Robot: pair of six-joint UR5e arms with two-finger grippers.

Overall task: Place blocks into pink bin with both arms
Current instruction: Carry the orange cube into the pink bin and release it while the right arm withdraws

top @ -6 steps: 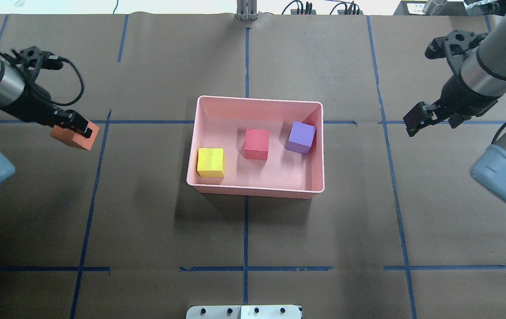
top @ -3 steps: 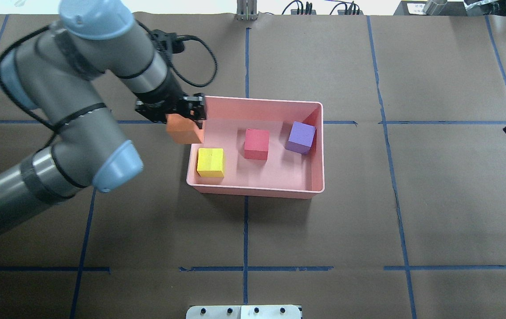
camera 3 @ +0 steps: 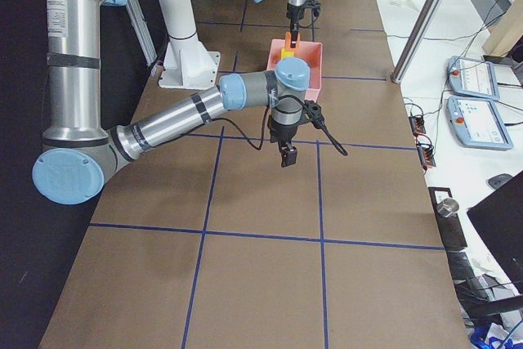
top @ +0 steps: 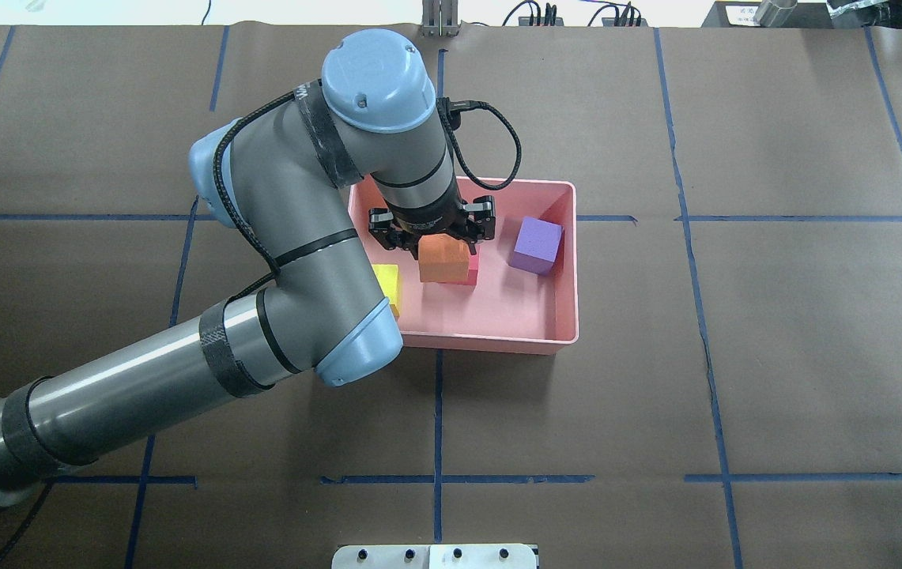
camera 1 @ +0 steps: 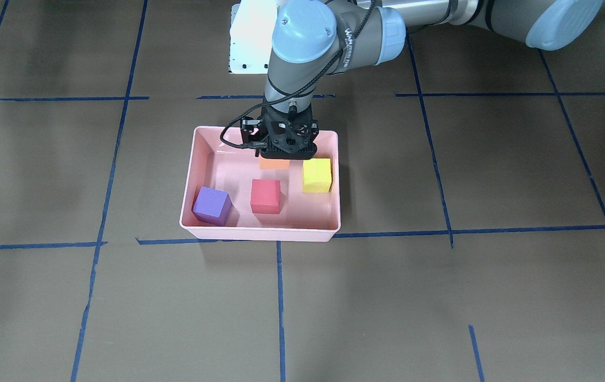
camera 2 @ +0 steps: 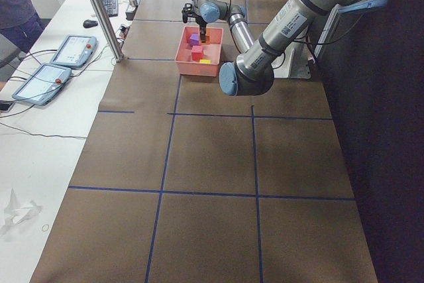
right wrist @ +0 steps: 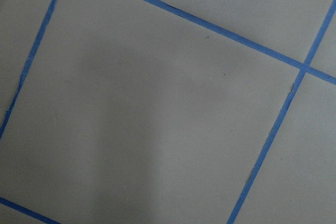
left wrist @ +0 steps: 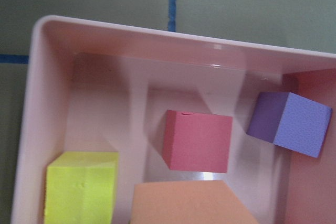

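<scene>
Brown paper [top: 814, 356] spread flat everywhere below, gridded with long lines of blue tape [top: 437, 411]. Alongside, a white bench [camera 2: 46, 164] carrying two tablets [camera 2: 41, 83], a keyboard [camera 2: 108, 1] and a mouse [camera 2: 91, 23], with a metal post [camera 2: 99, 12] standing at its inner edge.

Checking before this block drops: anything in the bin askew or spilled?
Nothing spilled or damaged. The purple block sits slightly turned in the pink bin; the left gripper is releasing the orange block above it.

glossy plastic pink bin [top: 570, 269], matt foam-like blocks [top: 536, 245], matt brown paper tabletop [top: 735, 356]
</scene>
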